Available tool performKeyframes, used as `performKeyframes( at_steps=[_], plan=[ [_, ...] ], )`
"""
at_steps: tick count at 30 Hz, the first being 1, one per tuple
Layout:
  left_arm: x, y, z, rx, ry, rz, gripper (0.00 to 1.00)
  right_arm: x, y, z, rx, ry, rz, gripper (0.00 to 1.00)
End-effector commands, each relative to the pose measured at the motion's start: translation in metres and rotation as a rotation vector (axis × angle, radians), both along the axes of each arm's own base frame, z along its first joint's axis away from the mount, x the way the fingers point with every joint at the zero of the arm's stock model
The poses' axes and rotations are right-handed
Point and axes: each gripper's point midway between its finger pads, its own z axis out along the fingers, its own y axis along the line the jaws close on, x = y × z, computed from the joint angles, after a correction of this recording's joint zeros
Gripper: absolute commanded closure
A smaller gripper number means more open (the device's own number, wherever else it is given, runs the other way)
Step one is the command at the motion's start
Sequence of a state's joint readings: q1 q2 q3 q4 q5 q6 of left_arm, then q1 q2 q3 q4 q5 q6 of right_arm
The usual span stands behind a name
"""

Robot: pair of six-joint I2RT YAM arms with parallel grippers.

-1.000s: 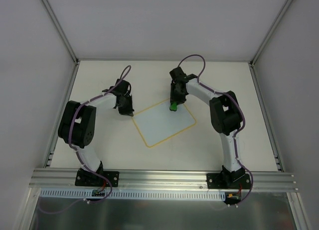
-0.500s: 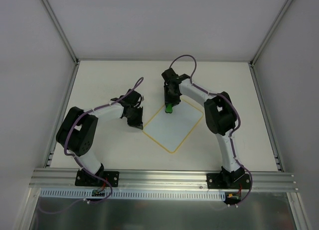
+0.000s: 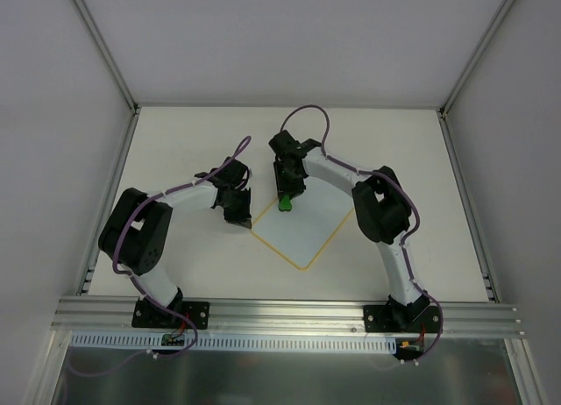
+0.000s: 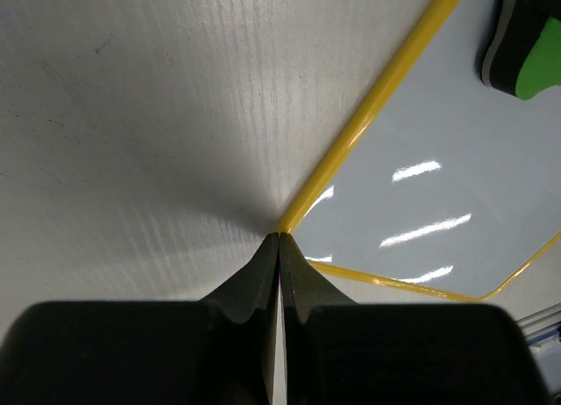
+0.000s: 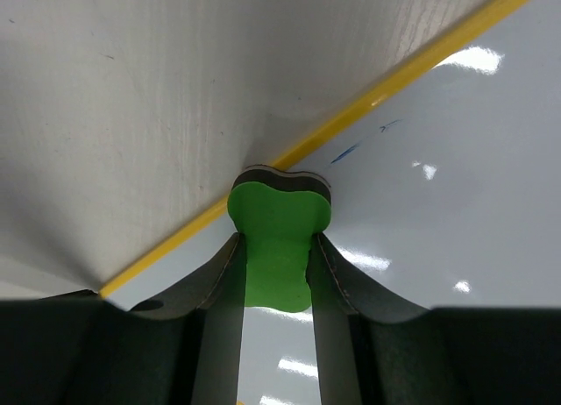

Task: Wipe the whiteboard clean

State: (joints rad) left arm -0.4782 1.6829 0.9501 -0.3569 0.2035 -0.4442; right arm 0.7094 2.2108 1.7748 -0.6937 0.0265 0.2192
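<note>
The whiteboard [image 3: 308, 221] lies flat mid-table, white with a thin yellow rim, turned like a diamond. Its face is almost plain; a few faint blue specks [image 5: 351, 151] remain near the rim. My right gripper [image 3: 285, 202] is shut on the green eraser [image 5: 279, 238] and presses it on the board's upper left edge. My left gripper [image 3: 243, 217] is shut, with its tips touching the board's left corner [image 4: 282, 228]. The eraser also shows in the left wrist view [image 4: 526, 46].
White walls stand on three sides of the table [image 3: 175, 142]. A metal rail [image 3: 289, 313] runs along the near edge, with both arm bases on it.
The board has rotated counterclockwise and shifted right. My right gripper slid the eraser left and slightly down along the board's upper edge. My left gripper moved right and down with the board's corner.
</note>
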Motion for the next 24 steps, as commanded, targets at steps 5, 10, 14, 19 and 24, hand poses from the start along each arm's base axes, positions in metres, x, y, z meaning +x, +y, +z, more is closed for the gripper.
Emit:
performKeyframes(
  at_steps=[5,10,14,19,24],
  plan=[
    [-0.015,0.014,-0.012,0.063,0.039,0.026,1.0,0.021,-0.06,-0.015,-0.107,0.062,-0.14,1.0],
    [-0.016,0.013,-0.012,0.06,0.041,0.024,1.0,0.052,-0.088,-0.008,-0.119,0.018,-0.231,1.0],
    [-0.016,0.014,-0.011,0.06,0.037,0.026,1.0,0.062,-0.093,-0.013,-0.134,0.018,-0.24,1.0],
    [-0.015,0.013,-0.009,0.053,0.034,0.024,1.0,0.055,-0.083,-0.021,-0.137,0.061,-0.195,1.0],
    [-0.013,0.011,-0.008,0.049,0.033,0.025,1.0,0.043,-0.061,-0.024,-0.133,0.076,-0.131,1.0]
  ],
)
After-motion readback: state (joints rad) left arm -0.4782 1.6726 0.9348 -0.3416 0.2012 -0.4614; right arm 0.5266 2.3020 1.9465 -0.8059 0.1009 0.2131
